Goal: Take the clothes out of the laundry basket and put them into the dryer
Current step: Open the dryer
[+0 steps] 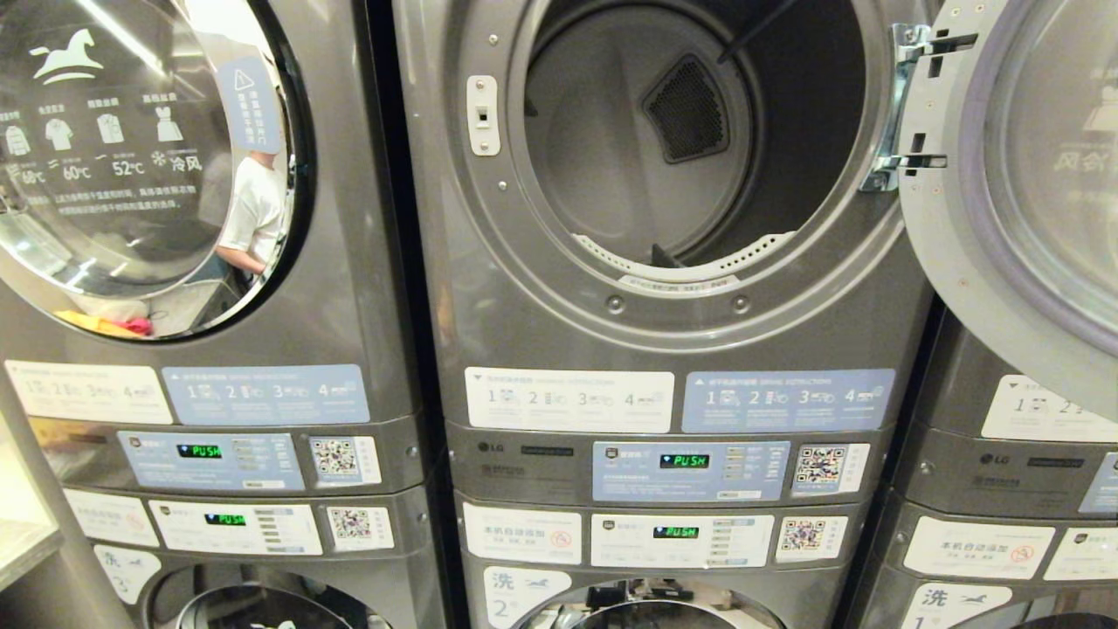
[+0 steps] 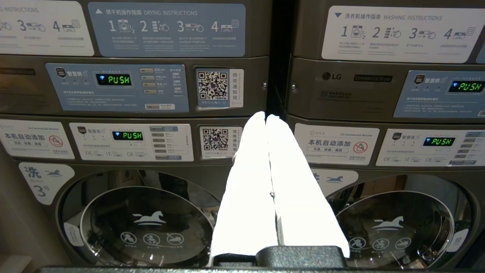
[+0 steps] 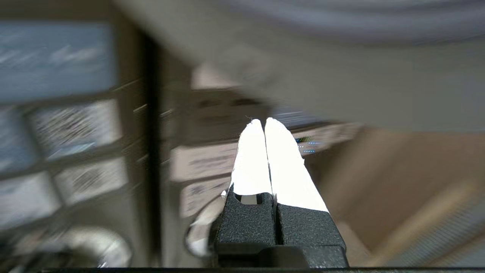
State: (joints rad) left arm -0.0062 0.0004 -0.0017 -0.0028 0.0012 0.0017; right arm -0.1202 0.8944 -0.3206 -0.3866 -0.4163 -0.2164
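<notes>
The dryer (image 1: 664, 288) stands straight ahead in the head view with its round door (image 1: 1022, 175) swung open to the right and a bare grey drum (image 1: 629, 148) inside. No clothes and no laundry basket show in any view. My left gripper (image 2: 265, 115) is shut and empty, pointing at the control panels between two stacked machines. In its own blurred view my right gripper (image 3: 264, 120) is shut with nothing between its white fingers, facing the machine fronts. Neither arm appears in the head view.
A closed dryer (image 1: 157, 166) stands to the left, its glass reflecting a person in white. Control panels (image 1: 690, 472) and washer doors (image 2: 147, 223) sit below. Another machine (image 1: 1004, 489) stands right, under the open door. A pale counter edge (image 1: 26, 533) is at far left.
</notes>
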